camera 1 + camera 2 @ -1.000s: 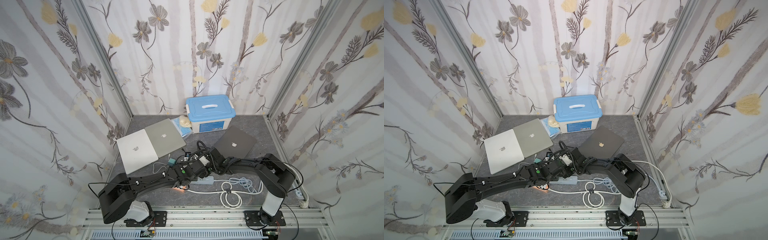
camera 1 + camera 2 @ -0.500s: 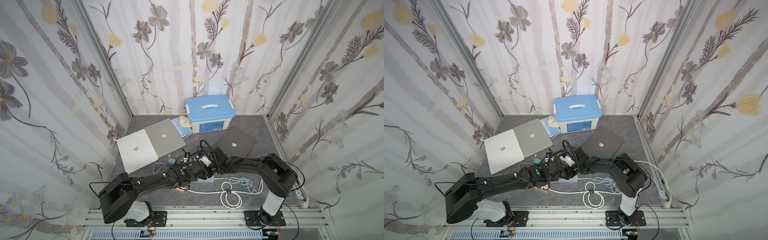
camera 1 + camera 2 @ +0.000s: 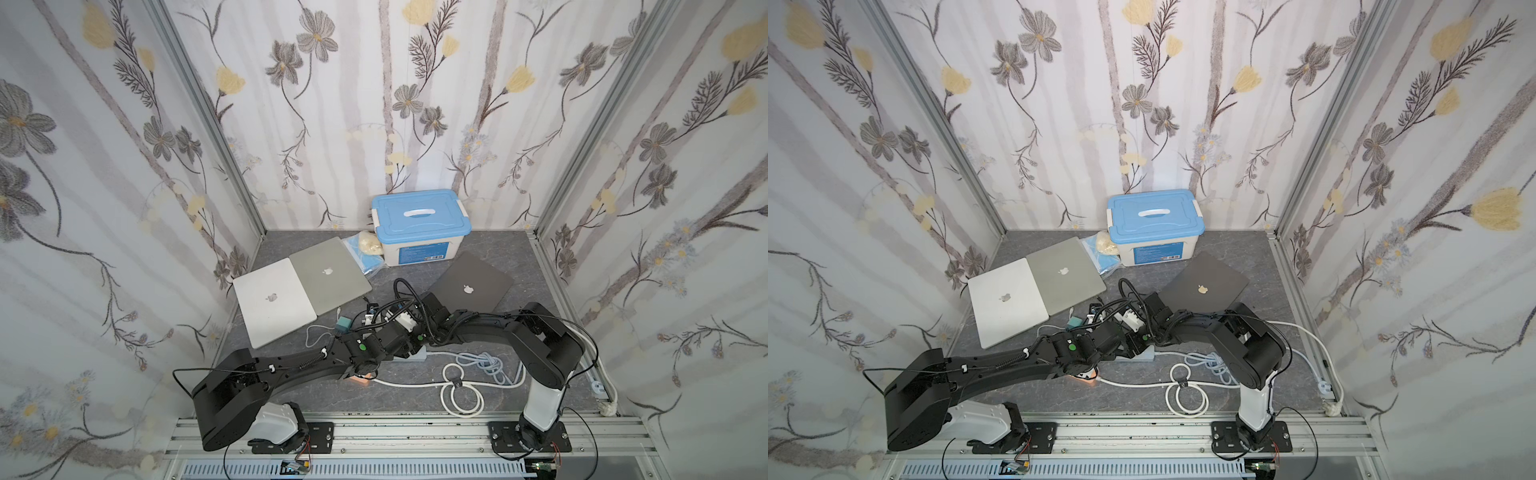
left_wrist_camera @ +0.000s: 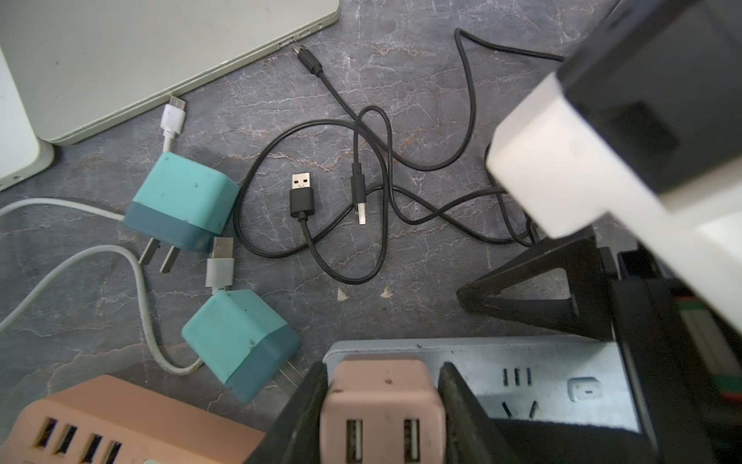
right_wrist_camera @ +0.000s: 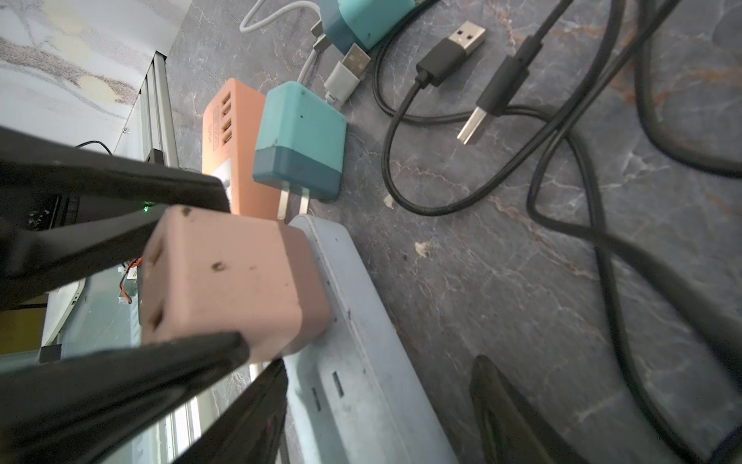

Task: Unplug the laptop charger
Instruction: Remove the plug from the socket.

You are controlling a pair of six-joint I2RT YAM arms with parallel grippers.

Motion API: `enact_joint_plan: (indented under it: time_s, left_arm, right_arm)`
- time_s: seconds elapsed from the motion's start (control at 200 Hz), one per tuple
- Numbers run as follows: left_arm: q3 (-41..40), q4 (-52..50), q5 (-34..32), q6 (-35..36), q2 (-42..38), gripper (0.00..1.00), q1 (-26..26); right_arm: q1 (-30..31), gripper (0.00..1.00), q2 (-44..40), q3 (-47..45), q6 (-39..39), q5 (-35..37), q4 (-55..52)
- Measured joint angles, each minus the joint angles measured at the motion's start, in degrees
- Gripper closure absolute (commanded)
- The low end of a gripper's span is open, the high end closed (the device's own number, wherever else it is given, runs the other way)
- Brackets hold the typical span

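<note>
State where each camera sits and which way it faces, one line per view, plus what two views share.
Top views: high above the front rail, facing down toward the back wall; left arm and right arm show whole.
Left wrist: on the left arm, facing down at the table; left gripper shut on the pink charger.
Right wrist: low, facing along the power strip; right gripper open astride it.
Shared: both wrist views show the pink charger seated in the strip.

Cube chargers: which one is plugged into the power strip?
The pink cube charger, seated in the grey power strip and clamped by the left hand. Both teal chargers lie loose beside it, prongs bare.
</note>
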Motion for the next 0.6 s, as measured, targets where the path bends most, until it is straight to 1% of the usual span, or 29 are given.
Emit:
enact_joint_plan:
  time_s: [0.355, 0.599]
  left_arm:
    - [-1.31, 0.72, -1.31, 1.07, -1.18, 0.99, 0.02]
    - [-2.38, 0.94, -3.13, 2.08, -2.21, 0.98, 0.28]
  right_arm:
    - [0.44, 0.27, 1.7, 1.64, 0.39, 0.02, -0.42]
    - [0.79, 0.28, 4.28, 2.58, 0.2, -1.99, 3.87]
